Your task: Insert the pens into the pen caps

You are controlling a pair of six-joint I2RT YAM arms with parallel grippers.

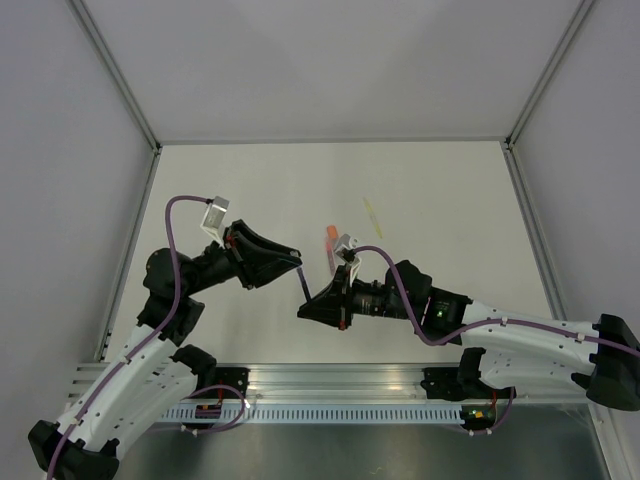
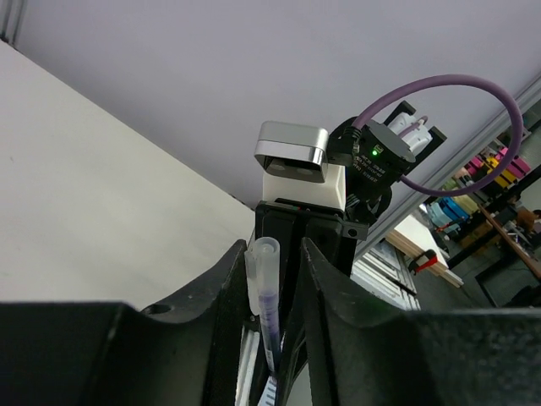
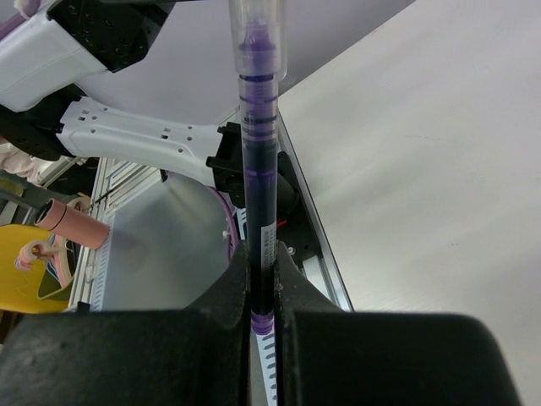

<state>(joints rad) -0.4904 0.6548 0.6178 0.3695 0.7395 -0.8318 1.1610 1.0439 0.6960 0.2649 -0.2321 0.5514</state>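
the right gripper (image 3: 259,258) is clamped tight on the dark purple pen (image 3: 258,194). its two fingers pinch the barrel low down, far from the tip, and most of the barrel rises clear of them in the right wrist view. the pen's tip sits inside a clear cap (image 3: 256,34); i cannot tell how deep it is seated.

in the left wrist view this cap lies between the fingers of the left gripper (image 2: 274,254), whose jaws stand partly apart. the cap is hard against one finger (image 2: 228,279), perhaps touching it. there is a visible gap to the other finger, so the cap is not pinched.

from above, the two grippers meet over the near middle of the table (image 1: 450,190), almost tip to tip, with a short dark stretch of pen showing between them. the left arm climbs from its base at the near left corner and folds at the elbow. its forearm then runs to the right, and the left gripper points right and a little toward the near edge. the right arm lies low along the near edge from the right corner, its wrist turned so that the gripper points left.

a pen with an orange cap (image 1: 330,232) lies on the table just beyond the right wrist. a pale yellow pen (image 1: 372,215) lies farther back, apart from both grippers.
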